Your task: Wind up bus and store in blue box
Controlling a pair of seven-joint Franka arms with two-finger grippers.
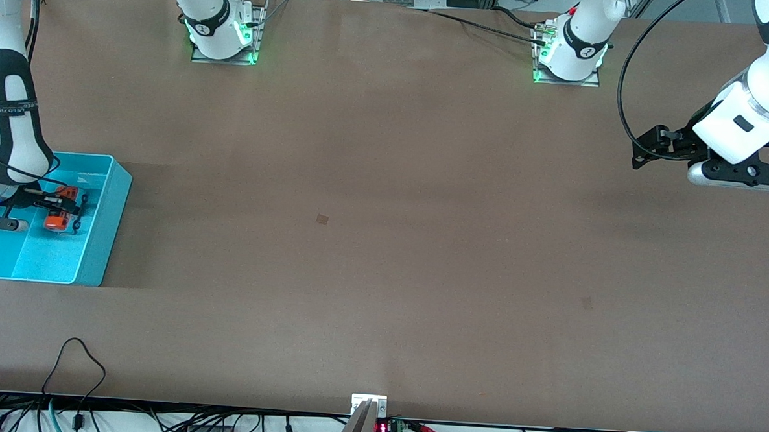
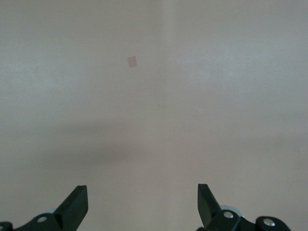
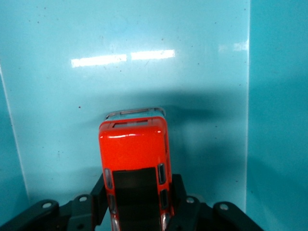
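The orange-red bus (image 1: 60, 217) with dark roof windows is inside the blue box (image 1: 101, 229), which stands at the right arm's end of the table. My right gripper (image 1: 59, 209) is lowered into the box and shut on the bus, one finger on each side. In the right wrist view the bus (image 3: 134, 151) sticks out from my right gripper (image 3: 138, 199) over the box floor (image 3: 62, 96); whether it touches the floor I cannot tell. My left gripper (image 1: 743, 178) waits above the table at the left arm's end, open and empty (image 2: 143, 197).
The brown table (image 1: 383, 242) has two small darker patches (image 1: 321, 219) (image 1: 586, 303); one patch shows in the left wrist view (image 2: 132, 61). Both arm bases stand along the edge farthest from the front camera. Cables and a small display unit (image 1: 382, 427) lie along the nearest edge.
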